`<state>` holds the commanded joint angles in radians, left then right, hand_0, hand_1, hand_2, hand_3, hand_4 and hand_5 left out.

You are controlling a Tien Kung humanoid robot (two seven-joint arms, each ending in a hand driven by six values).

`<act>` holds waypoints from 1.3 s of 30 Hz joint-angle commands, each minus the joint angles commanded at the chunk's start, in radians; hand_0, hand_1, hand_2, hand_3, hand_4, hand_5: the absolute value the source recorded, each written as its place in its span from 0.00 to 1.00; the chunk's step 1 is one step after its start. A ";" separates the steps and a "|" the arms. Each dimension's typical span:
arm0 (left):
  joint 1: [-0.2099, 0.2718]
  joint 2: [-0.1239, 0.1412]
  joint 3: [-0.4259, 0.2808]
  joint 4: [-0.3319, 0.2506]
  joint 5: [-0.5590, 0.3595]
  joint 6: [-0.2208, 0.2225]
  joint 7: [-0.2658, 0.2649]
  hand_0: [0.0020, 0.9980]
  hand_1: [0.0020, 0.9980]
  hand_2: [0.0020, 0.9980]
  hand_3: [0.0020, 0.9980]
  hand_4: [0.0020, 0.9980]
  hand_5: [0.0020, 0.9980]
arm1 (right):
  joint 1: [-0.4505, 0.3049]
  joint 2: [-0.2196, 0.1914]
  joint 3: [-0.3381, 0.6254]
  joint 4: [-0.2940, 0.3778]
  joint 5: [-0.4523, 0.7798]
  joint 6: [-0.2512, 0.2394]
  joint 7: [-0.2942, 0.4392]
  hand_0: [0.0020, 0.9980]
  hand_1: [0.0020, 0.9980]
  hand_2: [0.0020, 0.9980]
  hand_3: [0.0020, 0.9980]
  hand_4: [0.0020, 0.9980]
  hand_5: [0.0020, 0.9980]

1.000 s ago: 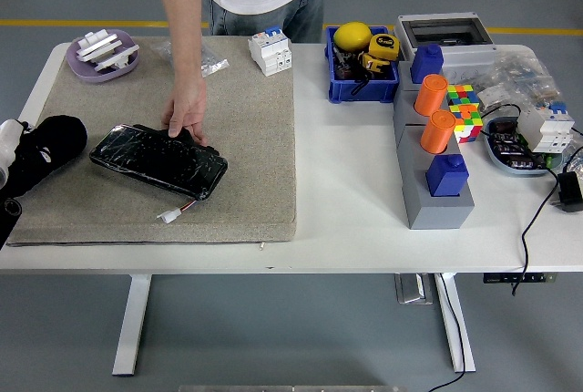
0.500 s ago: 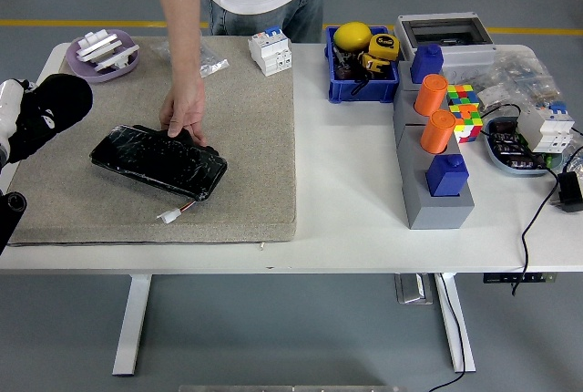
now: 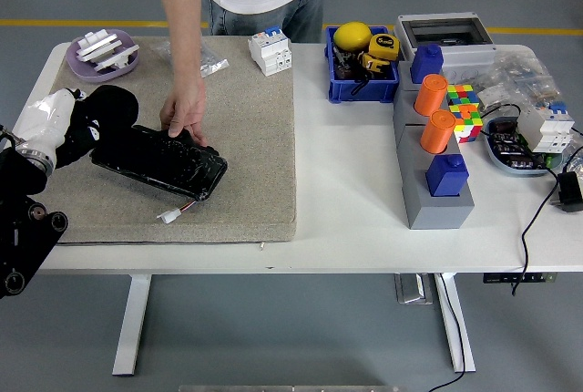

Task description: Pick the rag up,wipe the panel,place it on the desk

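Observation:
A glossy black panel (image 3: 164, 162) lies slanted on the beige mat (image 3: 246, 137), left of centre. My left hand (image 3: 84, 126) comes in from the left edge, shut on a black rag (image 3: 111, 108). The rag rests on the panel's upper left end. A person at the far side presses a hand (image 3: 185, 111) on the panel's far edge, holding it down. The rag hides most of my fingers. My right arm is out of the picture.
A purple tray (image 3: 102, 53) and a white breaker (image 3: 271, 50) stand at the mat's far edge. A small white connector (image 3: 170, 215) lies beside the panel. To the right are a blue bin (image 3: 362, 87), a grey block (image 3: 435, 201) with orange cylinders, a colour cube (image 3: 463, 108) and cables.
My left hand has carried the rag up from the mat's left edge and rightward onto the panel's left end. The person's hand has stayed on the panel.

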<state>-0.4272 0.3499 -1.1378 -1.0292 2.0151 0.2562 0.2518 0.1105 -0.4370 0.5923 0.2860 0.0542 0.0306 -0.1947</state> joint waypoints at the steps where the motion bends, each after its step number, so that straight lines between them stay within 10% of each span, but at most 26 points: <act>1: 0.001 -0.001 0.003 0.000 0.000 0.003 -0.002 0.23 0.48 0.62 0.50 0.00 0.00 | 0.000 0.000 0.001 0.000 -0.001 0.000 0.000 0.79 0.67 0.70 0.59 1.00 0.52; 12: 0.020 -0.022 0.050 -0.001 0.000 0.031 -0.017 0.23 0.47 0.60 0.49 0.00 0.00 | -0.001 0.001 0.003 -0.001 0.001 0.001 0.004 0.79 0.67 0.70 0.59 1.00 0.52; 39: 0.128 -0.083 0.179 -0.238 0.068 0.038 0.044 0.24 0.47 0.60 0.49 0.00 0.00 | -0.007 -0.005 0.015 -0.003 -0.004 0.007 0.004 0.79 0.67 0.70 0.59 1.00 0.52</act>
<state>-0.2995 0.2672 -0.9592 -1.2673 2.0829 0.2938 0.2955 0.1034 -0.4421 0.6076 0.2830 0.0498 0.0373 -0.1904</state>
